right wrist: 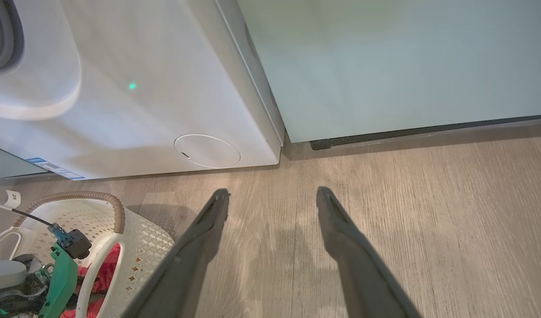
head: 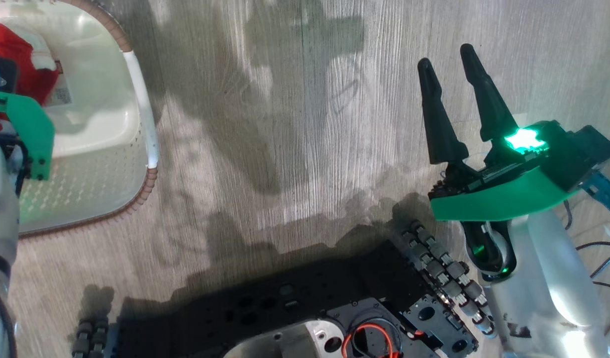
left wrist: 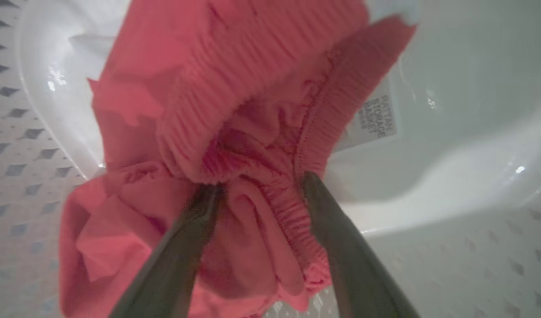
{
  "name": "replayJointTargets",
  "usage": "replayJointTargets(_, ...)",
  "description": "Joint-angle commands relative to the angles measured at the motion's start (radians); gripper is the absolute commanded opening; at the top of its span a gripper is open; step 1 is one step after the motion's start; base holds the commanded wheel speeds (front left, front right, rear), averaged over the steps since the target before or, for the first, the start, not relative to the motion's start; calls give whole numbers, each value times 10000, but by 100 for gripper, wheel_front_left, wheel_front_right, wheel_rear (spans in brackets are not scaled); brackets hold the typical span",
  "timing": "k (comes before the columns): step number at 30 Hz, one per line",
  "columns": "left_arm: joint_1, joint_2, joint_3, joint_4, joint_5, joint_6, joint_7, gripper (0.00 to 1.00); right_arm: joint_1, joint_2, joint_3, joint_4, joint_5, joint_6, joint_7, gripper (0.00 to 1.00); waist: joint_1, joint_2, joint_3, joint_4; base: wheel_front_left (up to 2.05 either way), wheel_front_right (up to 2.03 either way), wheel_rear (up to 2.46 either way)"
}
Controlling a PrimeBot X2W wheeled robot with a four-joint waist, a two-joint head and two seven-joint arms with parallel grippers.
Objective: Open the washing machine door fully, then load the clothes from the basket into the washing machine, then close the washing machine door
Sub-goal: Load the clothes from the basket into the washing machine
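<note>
The clothes, bright red knit, lie bunched in the cream perforated basket. My left gripper is open and pushed down into them, a ribbed fold of red fabric between its two fingers. In the head view the basket stands at the upper left with the clothes behind my left arm's green wrist plate. My right gripper hangs open over bare floor, holding nothing. The washing machine stands ahead of the right gripper, grey gasket at the upper left. The washing machine door is partly in view.
A pale teal cabinet stands to the right of the machine. The round white flap sits low on the machine's front. The basket is on the wood floor left of my right gripper. My dark wheeled base lies below, cables at the right.
</note>
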State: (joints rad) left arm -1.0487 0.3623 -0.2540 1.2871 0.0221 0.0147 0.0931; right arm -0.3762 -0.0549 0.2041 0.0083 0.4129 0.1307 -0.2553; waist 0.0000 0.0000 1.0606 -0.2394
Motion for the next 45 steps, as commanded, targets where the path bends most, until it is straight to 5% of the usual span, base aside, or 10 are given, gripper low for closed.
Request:
replayJointTargets(1, 282, 308, 256, 29, -177, -160, 84, 0, 642, 47, 224, -280, -55, 0, -65, 100, 0, 0, -1, 6, 0, 0, 0)
replayJointTargets(22, 723, 451, 179, 35, -645, -150, -807, 0, -139, 47, 395, -54, 271, 0, -65, 100, 0, 0, -833, -252, 0, 0, 0)
replayJointTargets(45, 3057, -452, 258, -168, -1461, -10, -3426, 0, 387, 47, 471, 877, -128, 0, -65, 100, 0, 0, -5220, 425, 0, 0, 0)
